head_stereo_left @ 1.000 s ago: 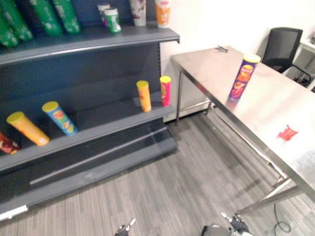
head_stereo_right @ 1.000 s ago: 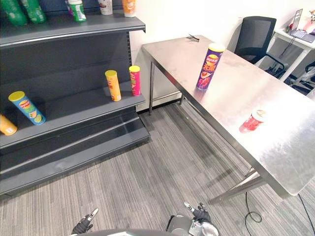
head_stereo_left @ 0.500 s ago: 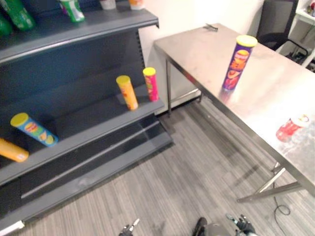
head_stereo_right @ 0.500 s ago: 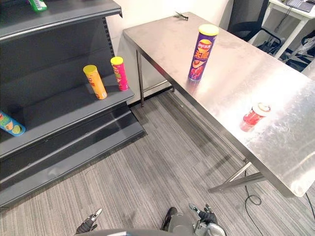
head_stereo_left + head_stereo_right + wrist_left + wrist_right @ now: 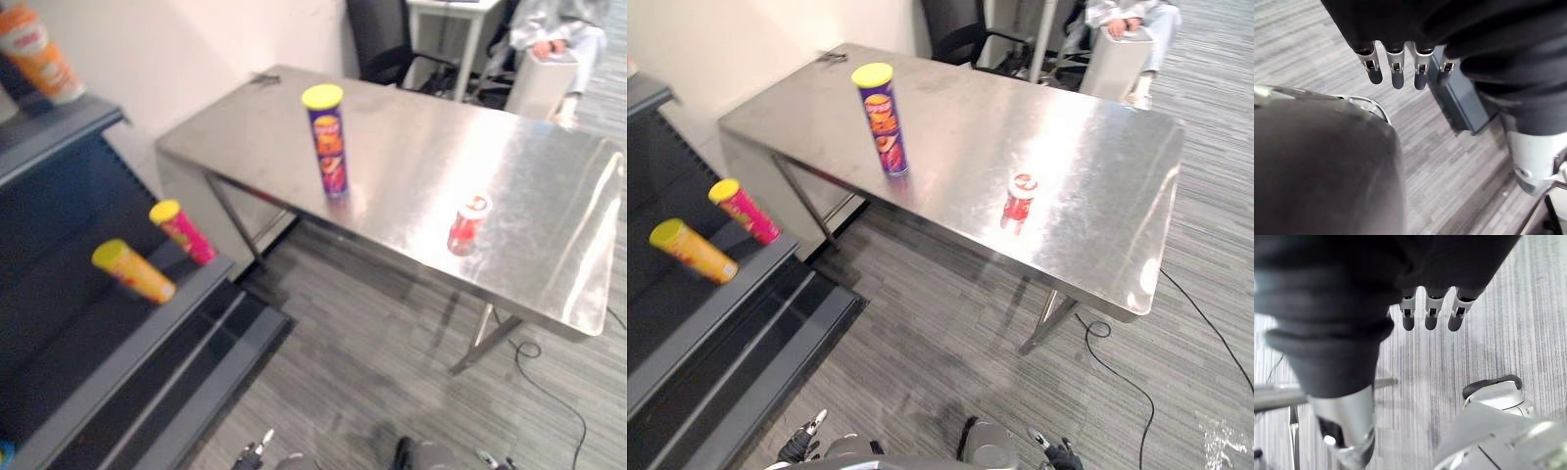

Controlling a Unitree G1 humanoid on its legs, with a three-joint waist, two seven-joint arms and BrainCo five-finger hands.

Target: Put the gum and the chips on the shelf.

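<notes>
The left hand [image 5: 1397, 71] and right hand [image 5: 1430, 313] hang low, fingers straight and empty, well short of the steel table [image 5: 1097, 147], where the red gum tub [image 5: 1020, 197] stands upright by the near edge, probably nearer the right hand, and the purple chips can [image 5: 882, 117] stands upright further in.

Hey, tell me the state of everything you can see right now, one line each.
Purple chips can: upright on the table, lid on.
Red gum container: upright on the table.
Pink can: standing on the shelf.
Yellow can: standing on the shelf.
Left robot hand: open, empty.
Right robot hand: open, empty.
</notes>
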